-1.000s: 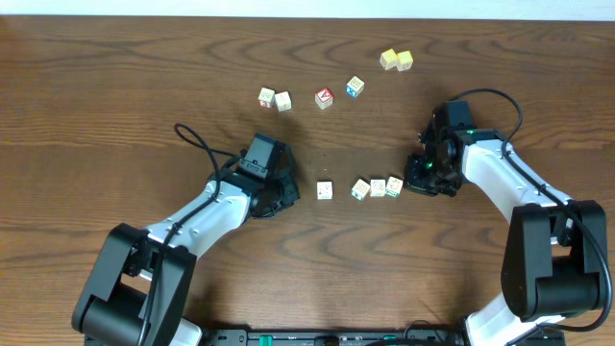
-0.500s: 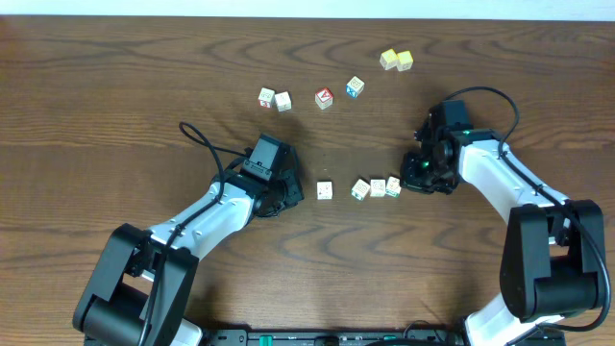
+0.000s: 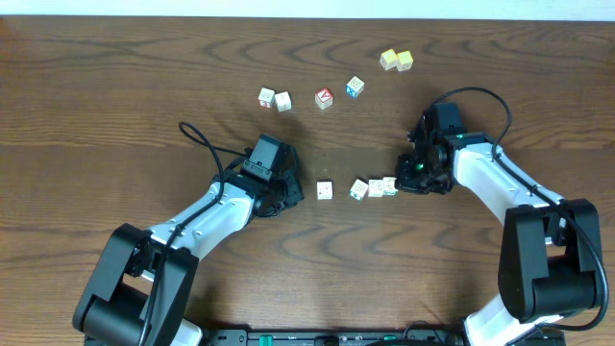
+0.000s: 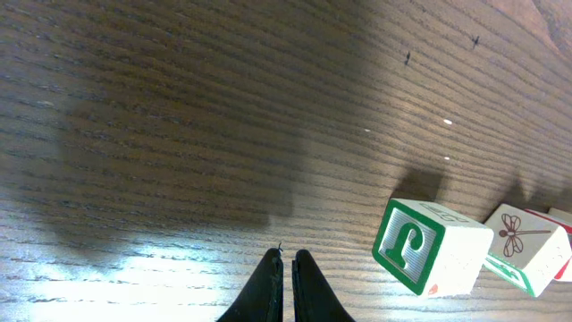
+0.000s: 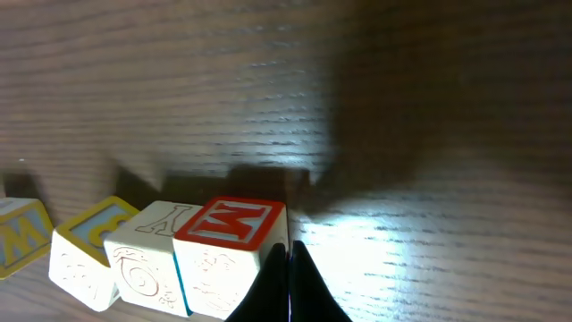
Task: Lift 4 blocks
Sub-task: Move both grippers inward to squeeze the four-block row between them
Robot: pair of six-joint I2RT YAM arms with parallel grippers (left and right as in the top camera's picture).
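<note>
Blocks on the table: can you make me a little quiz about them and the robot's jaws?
1. True or false: the left jaws are shut around the green-letter block.
2. In the overhead view, how many blocks form the tight row beside the right jaws? A two, B three, C six.
3. What colour is the top face of the end block nearest the right jaws?
Key: 1 false, they are shut on nothing and that block lies apart; 2 B; 3 white.
</note>
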